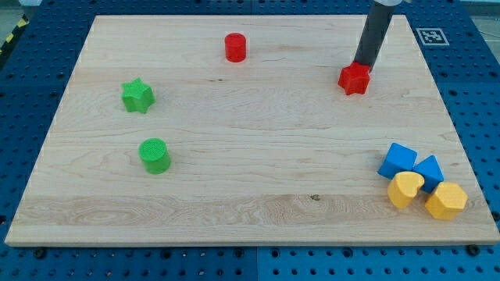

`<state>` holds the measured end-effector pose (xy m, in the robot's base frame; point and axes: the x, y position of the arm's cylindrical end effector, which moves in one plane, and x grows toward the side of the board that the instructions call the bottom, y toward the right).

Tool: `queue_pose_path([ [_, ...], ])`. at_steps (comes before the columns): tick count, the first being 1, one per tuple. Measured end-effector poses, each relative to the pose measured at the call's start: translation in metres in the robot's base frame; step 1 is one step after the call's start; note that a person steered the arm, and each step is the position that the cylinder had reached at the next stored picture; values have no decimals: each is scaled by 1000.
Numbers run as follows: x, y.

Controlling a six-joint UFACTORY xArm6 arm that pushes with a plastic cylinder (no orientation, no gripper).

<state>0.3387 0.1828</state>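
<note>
My tip (362,64) stands at the view's upper right, touching the top edge of a red star block (355,80). The dark rod rises from there out of the view's top. A red cylinder (235,48) sits further to the view's left near the top edge of the board. On the view's left are a green star (137,96) and, below it, a green cylinder (155,154). All of these lie far from my tip.
At the view's lower right a cluster sits close together: two blue blocks (398,160) (428,171) and two yellow blocks (405,189) (445,200). The wooden board (250,203) rests on a blue pegboard; a marker tag (430,35) lies beyond its upper right corner.
</note>
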Motion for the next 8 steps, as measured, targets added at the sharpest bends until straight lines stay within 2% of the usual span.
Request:
queue_pose_path([
  [2,6,2],
  [4,7,-39],
  [6,42,-35],
  [8,43,-65],
])
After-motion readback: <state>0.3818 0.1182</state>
